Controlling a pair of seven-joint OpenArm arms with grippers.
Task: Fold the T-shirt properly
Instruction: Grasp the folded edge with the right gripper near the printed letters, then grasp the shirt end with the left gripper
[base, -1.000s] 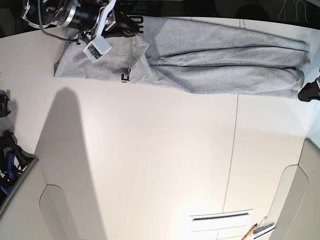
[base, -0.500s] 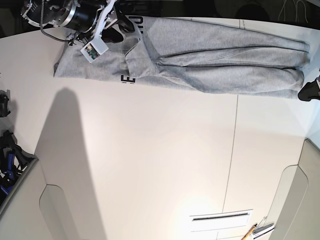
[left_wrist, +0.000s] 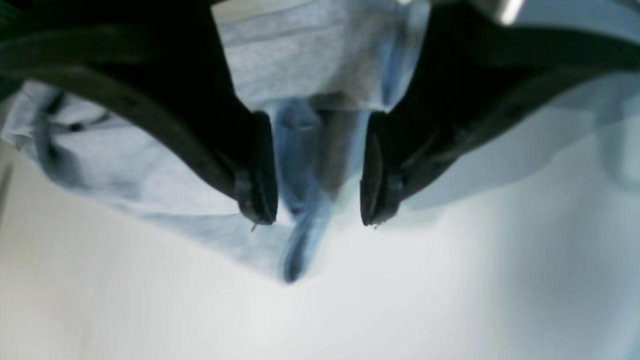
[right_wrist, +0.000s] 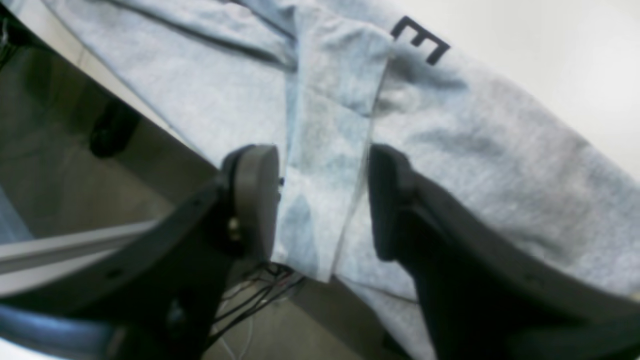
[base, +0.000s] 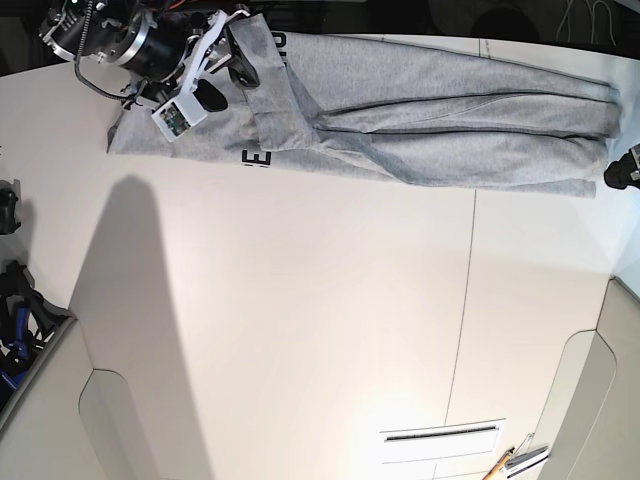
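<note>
The grey T-shirt (base: 430, 110) lies as a long folded band along the table's far edge, with a dark letter E (base: 258, 158) showing at its near hem. My right gripper (base: 228, 75) hovers over the band's left end, open. In the right wrist view a narrow folded flap of the T-shirt (right_wrist: 325, 125) lies loose between the spread fingers of the right gripper (right_wrist: 322, 200). My left gripper (base: 622, 172) sits at the band's right end, mostly cut off by the frame. The left wrist view shows the left gripper (left_wrist: 317, 210) open, with a blurred fold of the T-shirt (left_wrist: 300, 65) between its tips.
The white table (base: 300, 300) has a seam (base: 465, 300) running front to back. The shirt's left end overhangs the far table edge, with floor and cables (right_wrist: 260, 280) below. Dark gear (base: 15, 310) sits at the left edge, and a slotted panel (base: 440, 435) is near the front.
My right gripper went from shut to open, let the flap drop onto the shirt and drew back to the left. The left gripper shifted slightly away at the right end.
</note>
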